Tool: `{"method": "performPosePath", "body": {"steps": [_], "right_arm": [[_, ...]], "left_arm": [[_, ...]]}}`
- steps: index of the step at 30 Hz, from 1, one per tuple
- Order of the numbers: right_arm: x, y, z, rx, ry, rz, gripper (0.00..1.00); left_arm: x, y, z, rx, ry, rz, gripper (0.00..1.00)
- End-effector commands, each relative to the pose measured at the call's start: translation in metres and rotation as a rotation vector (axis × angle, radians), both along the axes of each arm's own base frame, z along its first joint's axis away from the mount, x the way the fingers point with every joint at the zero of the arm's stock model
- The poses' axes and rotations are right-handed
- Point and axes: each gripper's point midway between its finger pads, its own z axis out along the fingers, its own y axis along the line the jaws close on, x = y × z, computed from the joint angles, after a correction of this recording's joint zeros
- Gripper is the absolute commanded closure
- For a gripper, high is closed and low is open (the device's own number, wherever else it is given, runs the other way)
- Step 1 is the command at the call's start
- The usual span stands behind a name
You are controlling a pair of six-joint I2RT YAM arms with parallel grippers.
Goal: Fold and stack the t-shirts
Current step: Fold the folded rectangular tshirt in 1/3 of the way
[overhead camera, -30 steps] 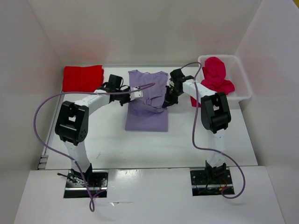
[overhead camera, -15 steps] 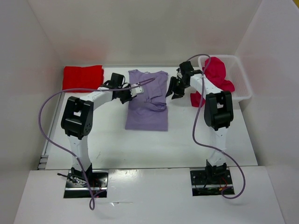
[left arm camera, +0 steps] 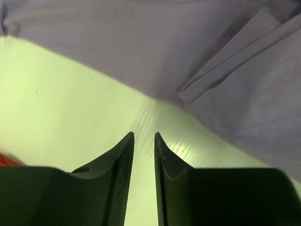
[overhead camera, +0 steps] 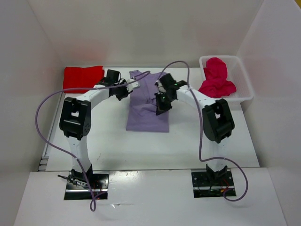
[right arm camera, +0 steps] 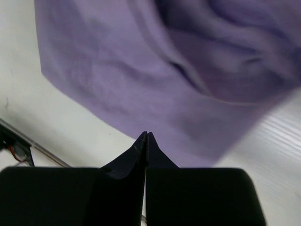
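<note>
Lavender t-shirt (overhead camera: 146, 110): centre of the top view, partly folded, layers bunched at its upper part, lower hem flat and square.
Left gripper (left arm camera: 143, 141): fingers a narrow gap apart, nothing between them, over bare table just beside the shirt's left edge.
Right gripper (right arm camera: 146, 137): tips pressed together, empty, over the cloth right of its middle.
Step in hand: judged as finishing the lavender fold. Spread the fingers before dropping, pinch one edge layer only, and lift both sides level for a straight crease.
Red t-shirt (overhead camera: 83, 78): folded flat, upper left of the top view, apart from the lavender one; probably the stack's base.
Crimson t-shirt (overhead camera: 216, 77): heaped unfolded in the white bin (overhead camera: 242, 75), upper right.
Edges: tucked layers as diagonal ridges at the right of the left wrist view, easy to snag; left edge of the cloth loose and reachable.
Open room: bare table (overhead camera: 141, 146) below the shirt, and a strip between red and lavender; back wall close above, bin near on the right.
</note>
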Motion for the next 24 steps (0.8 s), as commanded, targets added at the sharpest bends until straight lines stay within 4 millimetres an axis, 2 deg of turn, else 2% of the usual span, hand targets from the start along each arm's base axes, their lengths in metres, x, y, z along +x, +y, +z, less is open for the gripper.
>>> {"method": "performPosePath", "body": {"steps": [1, 5, 8, 9, 10, 11, 12, 13, 14, 15, 16, 17, 20, 21, 23, 24], "right_arm": [[-0.014, 0.014, -0.019, -0.048, 0.04, 0.039, 1.0], [0.025, 0.014, -0.028, -0.089, 0.006, -0.03, 1.0], [0.048, 0.009, -0.033, -0.166, -0.024, -0.077, 1.0], [0.054, 0.007, -0.034, -0.189, -0.035, -0.088, 1.0], [0.063, 0.002, -0.035, -0.225, -0.061, -0.109, 1.0], [0.075, 0.004, -0.032, -0.238, -0.075, -0.118, 1.0], [0.082, 0.004, -0.03, -0.249, -0.091, -0.127, 1.0], [0.099, 0.011, -0.015, -0.254, -0.156, -0.13, 1.0], [0.103, 0.008, -0.025, -0.29, -0.148, -0.129, 1.0], [0.108, 0.012, -0.025, -0.305, -0.163, -0.129, 1.0], [0.127, 0.015, -0.007, -0.307, -0.229, -0.148, 1.0], [0.135, 0.024, -0.005, -0.312, -0.246, -0.146, 1.0], [0.149, 0.029, 0.004, -0.304, -0.276, -0.158, 1.0], [0.147, 0.032, 0.004, -0.291, -0.269, -0.15, 1.0], [0.152, 0.027, 0.022, -0.276, -0.299, -0.179, 1.0], [0.148, 0.022, 0.033, -0.284, -0.305, -0.185, 1.0]], "left_arm": [[-0.002, 0.018, 0.02, -0.037, -0.002, 0.067, 0.69], [-0.011, 0.027, 0.024, -0.055, 0.02, 0.092, 0.67], [-0.017, 0.03, 0.034, -0.073, 0.015, 0.101, 0.67], [-0.019, 0.035, 0.03, -0.071, 0.025, 0.11, 0.67], [-0.019, 0.034, 0.035, -0.08, 0.018, 0.104, 0.67], [-0.022, 0.034, 0.031, -0.078, 0.027, 0.104, 0.67], [-0.022, 0.034, 0.036, -0.08, 0.017, 0.104, 0.67], [-0.025, 0.033, 0.032, -0.08, 0.025, 0.09, 0.67], [-0.025, 0.031, 0.038, -0.085, 0.01, 0.076, 0.64], [-0.027, 0.032, 0.034, -0.083, 0.019, 0.076, 0.63], [-0.028, 0.03, 0.04, -0.094, 0.011, 0.067, 0.61], [-0.031, 0.027, 0.037, -0.103, 0.022, 0.057, 0.55], [-0.039, 0.019, 0.04, -0.151, 0.051, 0.038, 0.48], [-0.042, 0.017, 0.043, -0.165, 0.064, 0.043, 0.44], [-0.046, 0.013, 0.046, -0.201, 0.092, 0.052, 0.4], [-0.047, 0.011, 0.049, -0.216, 0.106, 0.056, 0.38]]}}
